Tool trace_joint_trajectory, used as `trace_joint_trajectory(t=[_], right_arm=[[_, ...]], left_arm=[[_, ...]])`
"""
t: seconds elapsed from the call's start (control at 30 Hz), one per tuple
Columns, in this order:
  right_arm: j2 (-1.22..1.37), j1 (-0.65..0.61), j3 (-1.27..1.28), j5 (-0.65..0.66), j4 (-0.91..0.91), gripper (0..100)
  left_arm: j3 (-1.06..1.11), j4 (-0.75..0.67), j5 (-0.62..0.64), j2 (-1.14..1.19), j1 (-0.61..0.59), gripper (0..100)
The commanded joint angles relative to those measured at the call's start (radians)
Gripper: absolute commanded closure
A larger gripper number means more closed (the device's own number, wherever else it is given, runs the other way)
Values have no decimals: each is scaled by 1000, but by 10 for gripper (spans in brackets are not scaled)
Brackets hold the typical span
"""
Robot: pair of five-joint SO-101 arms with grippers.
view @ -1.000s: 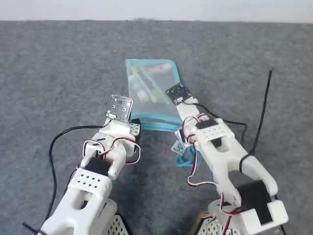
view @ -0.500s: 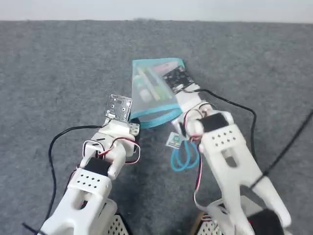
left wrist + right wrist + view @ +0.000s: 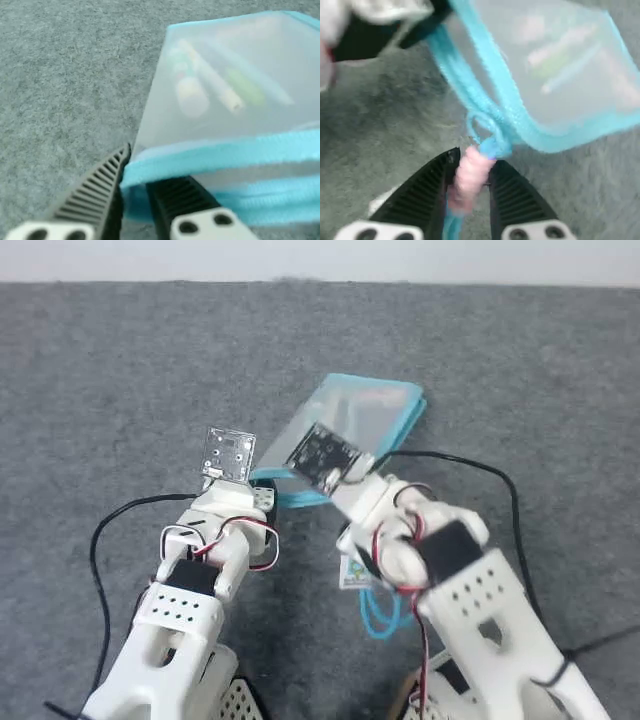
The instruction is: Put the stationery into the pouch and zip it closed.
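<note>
The translucent pouch (image 3: 372, 412) with a teal zip edge lies on the grey mat, tilted, its far end turned to the right. Pens and other stationery (image 3: 210, 85) show through its side. My left gripper (image 3: 137, 172) is shut on the near corner of the teal edge (image 3: 225, 155). My right gripper (image 3: 470, 172) is shut on the pink zipper pull (image 3: 469, 175), which hangs from the teal zip (image 3: 490, 107). In the high view the left gripper (image 3: 266, 492) sits at the pouch's near left corner, and the right arm's wrist board (image 3: 325, 456) covers part of the pouch.
A blue cord loop (image 3: 378, 612) with a small tag (image 3: 353, 571) hangs from the right gripper (image 3: 450, 560). A black cable (image 3: 470, 468) curves over the mat to the right. The grey mat (image 3: 120, 370) is bare around the pouch.
The right arm has swung left along the pouch's near edge with the zipper pull in its grip. The pouch has turned, its far end swinging right. The left gripper has kept its hold.
</note>
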Motion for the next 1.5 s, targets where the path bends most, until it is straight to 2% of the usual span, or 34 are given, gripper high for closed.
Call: trace_joint_trajectory(t=[0.0,0.17,0.5,0.73,0.83,0.97,1.17,1.27,1.37,1.47], right_arm=[[-94,-108,-123,21,81,993],[-116,-180,-222,97,193,993],[-27,-374,-327,103,145,993],[-19,-473,-471,104,237,993],[-18,-460,-427,100,226,992],[-18,-395,-347,95,177,992],[91,-108,-295,69,58,992],[208,-33,-333,78,10,992],[318,8,-405,74,8,992],[392,-36,-436,40,10,992]], left_arm=[[-70,3,20,2,-3,988],[-70,3,21,2,-5,988],[-64,3,18,3,-5,988],[-156,-3,26,203,-5,988],[-186,-3,26,265,-6,989],[-177,0,25,213,-34,989],[-153,48,61,72,-135,989],[-142,66,72,5,-187,989],[-110,66,68,-49,-221,989],[-84,66,55,-77,-199,989]])
